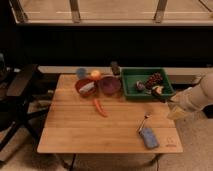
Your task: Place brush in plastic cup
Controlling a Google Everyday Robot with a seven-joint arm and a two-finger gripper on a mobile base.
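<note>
The brush is a small dark object at the table's far edge, behind the purple bowl. The light-blue plastic cup stands at the far edge further left, behind the red bowl, with an orange ball beside it. My gripper comes in from the right on a white arm and sits at the front right corner of the green tray. It is far from both the brush and the cup, and nothing shows in it.
The green tray holds a dark red grape bunch and other small items. A red-orange pepper lies mid-table. A flat blue pad with a thin metal stick lies near the front right. A dark chair stands to the left.
</note>
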